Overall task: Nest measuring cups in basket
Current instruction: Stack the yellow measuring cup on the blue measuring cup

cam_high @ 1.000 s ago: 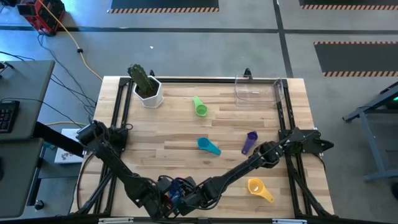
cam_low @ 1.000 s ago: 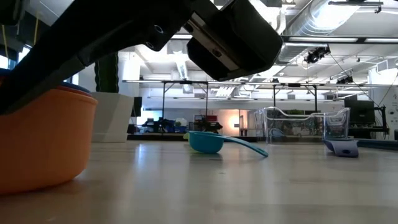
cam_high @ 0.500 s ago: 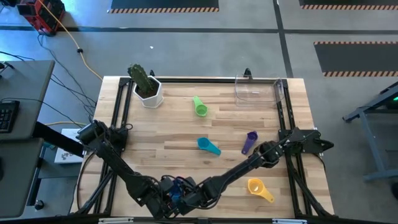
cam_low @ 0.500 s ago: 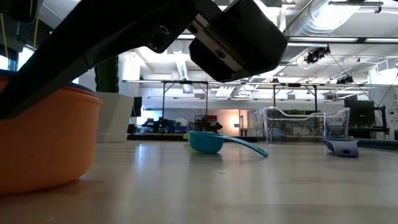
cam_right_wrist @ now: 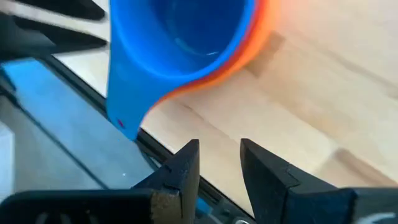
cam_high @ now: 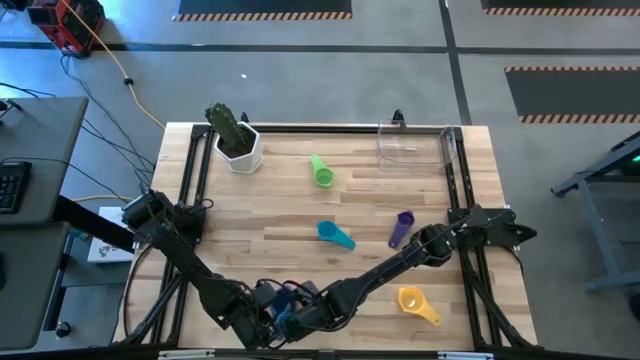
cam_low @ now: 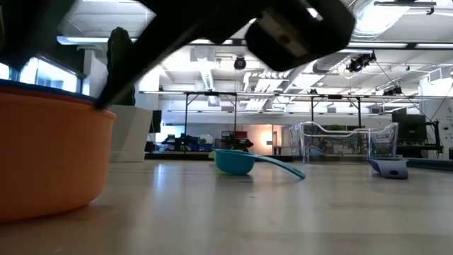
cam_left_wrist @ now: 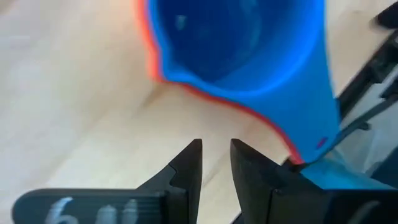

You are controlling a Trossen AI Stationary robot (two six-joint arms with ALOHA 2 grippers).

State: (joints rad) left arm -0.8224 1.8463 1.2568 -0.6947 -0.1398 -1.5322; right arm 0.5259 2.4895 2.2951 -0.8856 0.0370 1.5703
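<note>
- Stack of the task: a small blue plastic measuring cup (cam_left_wrist: 242, 43) sits nested inside a wider orange plastic measuring cup (cam_right_wrist: 252, 46), on the wooden table (cam_high: 280, 200) at its front edge, well apart from the basket. Nesting big-outside, small-inside reads as the way to carry several cups as one.
- Whether a red cup is also in that stack, I cannot tell; only a red-orange rim shows around the blue.
- Left gripper (cam_left_wrist: 216, 146): just beside the stack, fingers a narrow slit apart, nothing between them. Not pinching the cups.
- Right gripper (cam_right_wrist: 219, 146): on the other side of the same stack, fingers likewise a little apart and empty, pointed at the blue cup's handle side.
- Judgement: both arms crowd the stack because it sits close to the table rim, where one arm steadying and the other gripping would help.
- Small clear rectangular plastic basket (cam_high: 415, 143): far right corner, nothing visible inside it.
- Loose on the table: green scoop-like cup (cam_high: 321, 172) mid-far, teal cup (cam_high: 335, 235) at centre, purple cup (cam_high: 402, 228) right of it, yellow cup (cam_high: 415, 302) front right. All apart from one another, none nested.
- White pot with green plant (cam_high: 238, 140): far left corner, out of the way.
- Task looks early: nothing is in the basket yet.
</note>
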